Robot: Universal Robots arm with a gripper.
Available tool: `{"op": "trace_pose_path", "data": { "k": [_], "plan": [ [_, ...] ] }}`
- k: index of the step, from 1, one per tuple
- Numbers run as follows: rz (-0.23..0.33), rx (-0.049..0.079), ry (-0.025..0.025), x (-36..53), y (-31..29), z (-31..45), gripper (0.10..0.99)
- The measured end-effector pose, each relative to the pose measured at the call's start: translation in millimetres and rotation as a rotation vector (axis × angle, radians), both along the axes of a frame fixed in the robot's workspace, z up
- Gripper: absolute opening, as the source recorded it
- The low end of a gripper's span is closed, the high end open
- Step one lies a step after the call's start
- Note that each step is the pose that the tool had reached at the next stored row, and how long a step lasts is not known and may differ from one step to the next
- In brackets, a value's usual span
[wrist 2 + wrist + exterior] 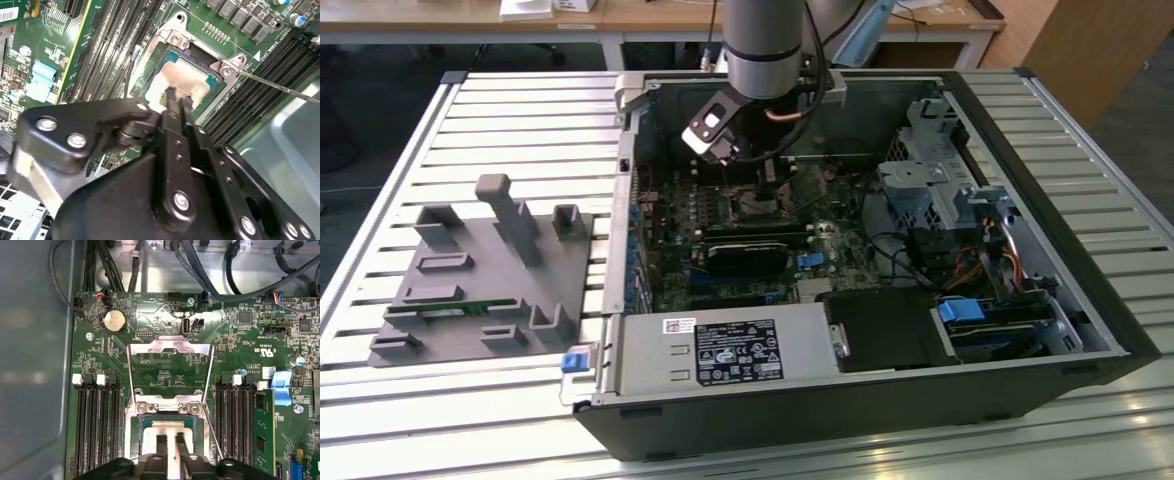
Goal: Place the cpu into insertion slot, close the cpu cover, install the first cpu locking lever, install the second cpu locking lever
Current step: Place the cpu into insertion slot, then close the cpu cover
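The gripper (177, 100) has its two fingers (170, 102) drawn almost together, with a slim gap between them and nothing pinched in it. Its tips sit on or just over the dull silver top of the cpu (186, 80); I cannot tell whether they touch. The cpu lies flat in its socket directly beneath the tips, and in the first wrist view the gripper (172, 445) covers the near part of the cpu (167, 428).

There is one cpu and one cpu cover (170, 346). The cover is a thin metal frame swung open beyond the fingertips, so the green motherboard (240, 335) shows through its square opening. One thin lever rod (280, 87) slants away beside the socket, clear of the fingers, and also shows in the first wrist view (215, 437). Black memory slots run on both sides of the gripper, and one green memory stick (262, 425) stands in a slot off to one side. One round coin battery (115, 321) sits past the open cover.

In the exterior view the arm (767, 40) comes down almost vertically into the open computer case (720, 420), which lies on the slatted table (507, 110). The gripper (771, 180) reaches deep toward the board.
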State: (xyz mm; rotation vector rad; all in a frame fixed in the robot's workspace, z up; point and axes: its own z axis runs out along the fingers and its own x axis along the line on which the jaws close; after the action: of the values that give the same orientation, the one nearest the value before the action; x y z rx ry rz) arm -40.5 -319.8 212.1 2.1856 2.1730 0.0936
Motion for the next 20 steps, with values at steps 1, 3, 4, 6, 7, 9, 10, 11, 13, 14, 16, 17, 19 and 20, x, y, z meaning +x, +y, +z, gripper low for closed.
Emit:
{"op": "trace_pose_path", "data": {
  "k": [1, 3, 4, 6, 7, 9, 10, 11, 13, 14, 16, 17, 19, 20],
  "plan": [
    [0.0, 0.0, 0.0005, 0.0, 0.0, 0.3, 0.18],
    [-0.001, 0.0, 0.0011, 0.0, -0.1, 0.9, 0.122],
    [-0.001, 0.0, 0.0012, 0.1, -0.1, 1.2, 0.106],
    [-0.001, 0.0, 0.0014, 0.1, 0.0, 1.7, 0.106],
    [-0.001, 0.0, 0.0015, 0.0, -0.1, 2.2, 0.106],
    [-0.001, 0.0, 0.0017, 0.1, 0.0, 3.2, 0.106],
    [-0.001, 0.0, 0.0017, 0.0, 0.0, 3.7, 0.106],
    [-0.002, 0.0, 0.0017, 0.1, 0.0, 4.0, 0.106],
    [-0.002, 0.0, 0.0016, 0.1, 0.0, 4.7, 0.106],
    [-0.002, 0.0, 0.0016, 0.1, 0.0, 4.8, 0.106],
    [-0.002, 0.0, 0.0016, 0.1, 0.0, 5.2, 0.106],
    [-0.003, 0.0, 0.0017, 0.1, 0.0, 5.4, 0.106],
    [-0.003, 0.0, 0.0018, 0.0, -0.1, 6.0, 0.106],
    [-0.003, -0.001, 0.0018, 0.0, -0.1, 6.5, 0.106]
  ]
}}
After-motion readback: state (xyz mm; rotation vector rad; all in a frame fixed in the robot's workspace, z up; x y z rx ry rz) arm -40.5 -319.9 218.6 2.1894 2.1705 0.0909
